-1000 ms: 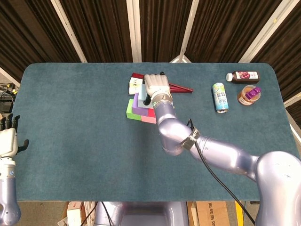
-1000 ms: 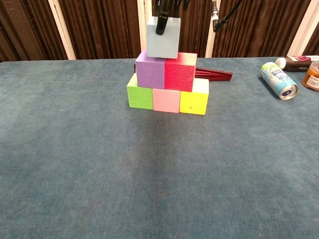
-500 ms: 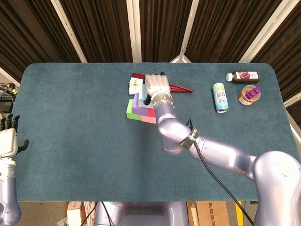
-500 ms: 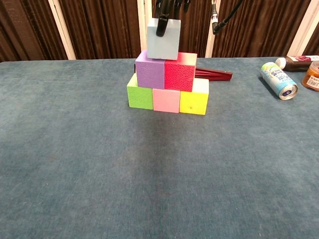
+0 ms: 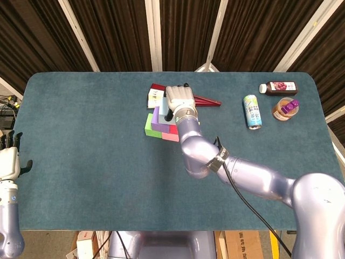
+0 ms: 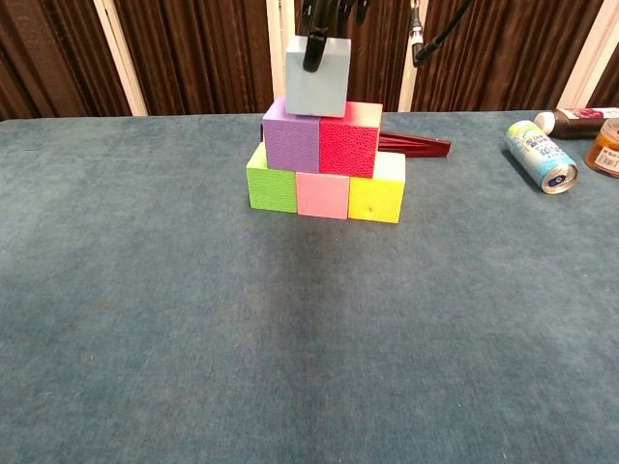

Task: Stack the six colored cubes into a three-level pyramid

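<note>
The right hand [image 5: 178,99] grips the pale blue cube [image 6: 317,76] atop the purple cube [image 6: 291,141] and red cube [image 6: 349,140] of level 2, so a skewed release could topple it, while the left hand [image 5: 9,162] idles open.

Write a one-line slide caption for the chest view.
Right hand sets the pale blue cube atop purple and red cubes, completing the pyramid.
</note>
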Controlling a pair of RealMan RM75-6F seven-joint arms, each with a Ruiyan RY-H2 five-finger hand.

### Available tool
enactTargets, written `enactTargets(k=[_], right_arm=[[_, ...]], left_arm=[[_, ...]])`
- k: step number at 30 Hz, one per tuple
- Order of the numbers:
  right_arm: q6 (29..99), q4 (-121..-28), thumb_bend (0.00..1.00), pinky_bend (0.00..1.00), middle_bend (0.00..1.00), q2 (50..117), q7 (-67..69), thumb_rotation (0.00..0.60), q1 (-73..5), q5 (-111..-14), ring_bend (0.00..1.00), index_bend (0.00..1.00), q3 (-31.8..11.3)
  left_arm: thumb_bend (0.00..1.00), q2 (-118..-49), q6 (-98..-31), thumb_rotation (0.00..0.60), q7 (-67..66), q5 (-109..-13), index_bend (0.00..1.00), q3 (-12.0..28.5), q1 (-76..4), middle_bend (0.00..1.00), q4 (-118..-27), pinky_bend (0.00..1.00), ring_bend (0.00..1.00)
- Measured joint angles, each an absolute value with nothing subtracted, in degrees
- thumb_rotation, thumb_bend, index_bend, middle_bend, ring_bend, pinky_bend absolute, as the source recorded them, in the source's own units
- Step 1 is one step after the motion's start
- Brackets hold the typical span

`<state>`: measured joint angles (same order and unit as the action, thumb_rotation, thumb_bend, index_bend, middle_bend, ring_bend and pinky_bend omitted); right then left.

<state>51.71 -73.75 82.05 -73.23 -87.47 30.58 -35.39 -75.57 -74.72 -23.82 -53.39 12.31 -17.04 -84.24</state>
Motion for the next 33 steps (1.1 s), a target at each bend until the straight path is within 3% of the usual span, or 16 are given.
enactTargets(k=[33], right_arm=[[51.42,-73.61,0.28,0.00,0.20,82.42,-73.56,0.600,-87.41,31.16,0.06,0.27,-35.06]], left_arm=[[0.40,-75.70,-75.08,0.600,-24.46,-52.82,0.10,12.42,-17.07,0.00,-84.49,0.00,0.00]])
